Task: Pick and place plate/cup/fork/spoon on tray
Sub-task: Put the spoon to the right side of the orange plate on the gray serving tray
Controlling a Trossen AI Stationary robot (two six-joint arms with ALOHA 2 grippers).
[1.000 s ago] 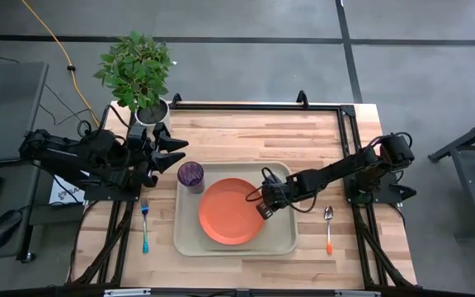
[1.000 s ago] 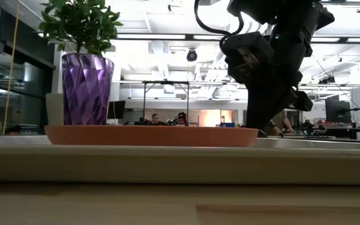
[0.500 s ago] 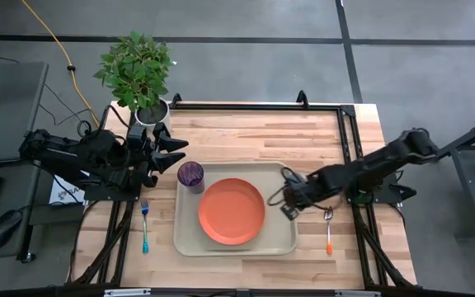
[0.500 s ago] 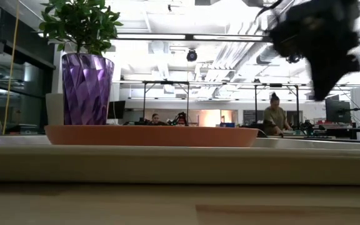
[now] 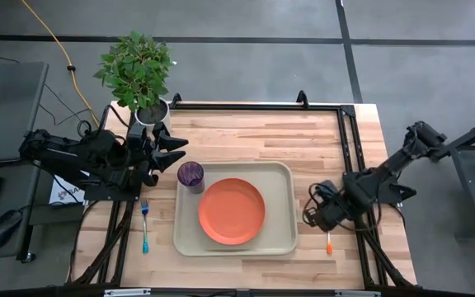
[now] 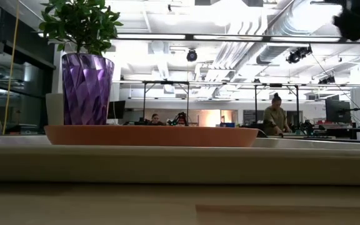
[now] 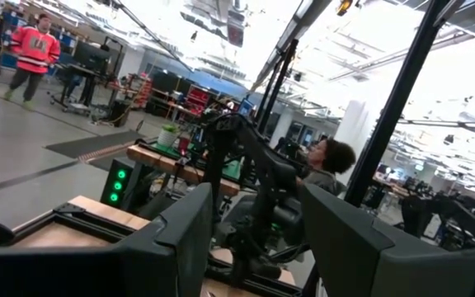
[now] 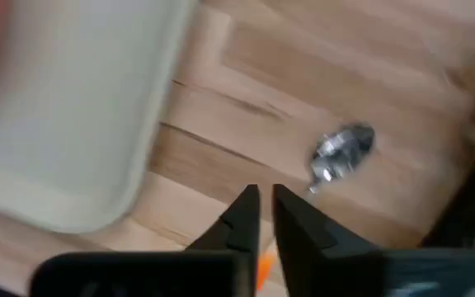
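Plate (image 5: 232,211) down flat in the middle of tray (image 5: 284,241); cup (image 5: 190,175) upright in the tray's corner nearest the plant pot (image 5: 151,110), just beside the plate. Confirmed from the low view: cup (image 6: 87,89) stands behind the plate's rim (image 6: 152,135), both inside the tray wall (image 6: 180,164).

Change over the last second: right gripper (image 5: 318,216) gone from over the plate's edge, out past the tray's rim, now above bare counter (image 5: 254,136) just outside the tray on the side away from the fork. Plate left behind and unmoved, so release judged complete. Almost gone too from the low view, where it filled the upper right of the frame a second ago.

Right fingers (image 8: 242,216) nearly together in the right wrist view, only a narrow gap, nothing between them. Spoon (image 8: 341,153) lies on the counter just ahead of them, bowl visible; in the high view only the orange handle (image 5: 329,243) shows past the gripper, outside the tray.

Left gripper (image 5: 171,153) parked beyond the tray's cup corner, unchanged; fingers (image 7: 180,239) apart, empty.

Fork (image 5: 144,224) on the counter outside the tray on the cup's side, untouched.

Judgement: two of four items placed. Spoon likely next for the right arm; fingers need opening first.
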